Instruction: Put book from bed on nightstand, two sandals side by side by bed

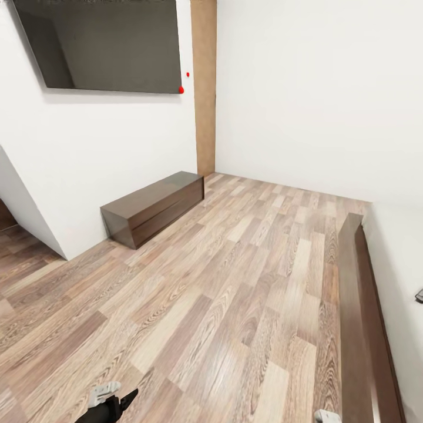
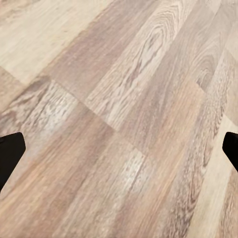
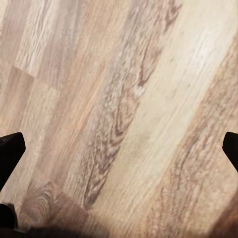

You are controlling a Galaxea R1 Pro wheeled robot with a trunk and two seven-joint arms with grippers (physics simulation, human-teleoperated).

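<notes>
Both claws, left (image 2: 119, 148) and right (image 3: 119, 148), gape over floor (image 1: 223, 305); bed (image 1: 364, 305) cut off.

Home bedroom: bed (image 1: 382, 282), wall television (image 1: 106, 44).

Both arms hang low, left claw (image 2: 119, 148) and right claw (image 3: 119, 148) spread wide, empty.

Wood-grain floor (image 1: 223, 305), dark brown bench (image 1: 154, 207), white walls (image 1: 305, 88)
</notes>
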